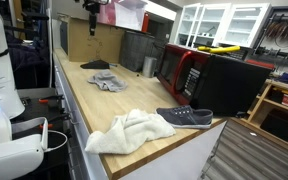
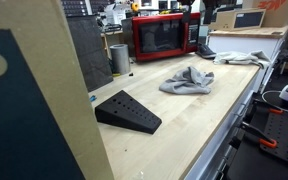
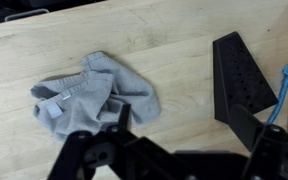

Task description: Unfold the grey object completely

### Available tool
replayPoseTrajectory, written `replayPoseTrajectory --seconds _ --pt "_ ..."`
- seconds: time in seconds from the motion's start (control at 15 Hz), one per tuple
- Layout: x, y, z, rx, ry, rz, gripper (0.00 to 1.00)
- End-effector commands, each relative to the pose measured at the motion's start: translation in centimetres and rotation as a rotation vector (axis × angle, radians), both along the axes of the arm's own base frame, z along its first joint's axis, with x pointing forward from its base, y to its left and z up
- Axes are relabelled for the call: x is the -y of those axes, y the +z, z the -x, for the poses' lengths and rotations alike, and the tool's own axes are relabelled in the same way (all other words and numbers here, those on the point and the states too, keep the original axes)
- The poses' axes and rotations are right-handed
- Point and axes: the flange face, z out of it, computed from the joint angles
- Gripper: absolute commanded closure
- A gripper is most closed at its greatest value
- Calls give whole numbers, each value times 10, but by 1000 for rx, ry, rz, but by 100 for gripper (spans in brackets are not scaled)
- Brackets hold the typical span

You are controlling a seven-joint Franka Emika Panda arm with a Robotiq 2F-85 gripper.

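Observation:
The grey object (image 3: 89, 92) is a thin light-grey cloth lying crumpled and folded over itself on the wooden counter. In both exterior views the cloth (image 1: 106, 81) (image 2: 187, 80) sits on the counter beside a black wedge. My gripper (image 3: 182, 125) hangs well above the counter, open, with bare wood showing between its fingers. In the wrist view the cloth lies up and to the left of the left fingertip (image 3: 120, 117). In an exterior view the gripper (image 1: 92, 14) is high over the far end of the counter.
A black perforated wedge (image 3: 242, 75) (image 2: 127, 111) lies close to the cloth. A white fluffy towel (image 1: 132, 131) and a dark shoe (image 1: 185, 116) lie at the counter's other end. A red microwave (image 2: 164, 38) and a metal cup (image 2: 119, 57) stand at the back.

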Motion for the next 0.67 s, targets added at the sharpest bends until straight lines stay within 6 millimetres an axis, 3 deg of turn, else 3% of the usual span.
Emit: replayPoseTrajectory --seconds 0.0,0.4,0.6 --pt "2 -12 -11 -21 -30 6 0" --pt "16 -55 -37 -52 -91 28 0" --pt "24 -86 -51 -51 -108 58 0"
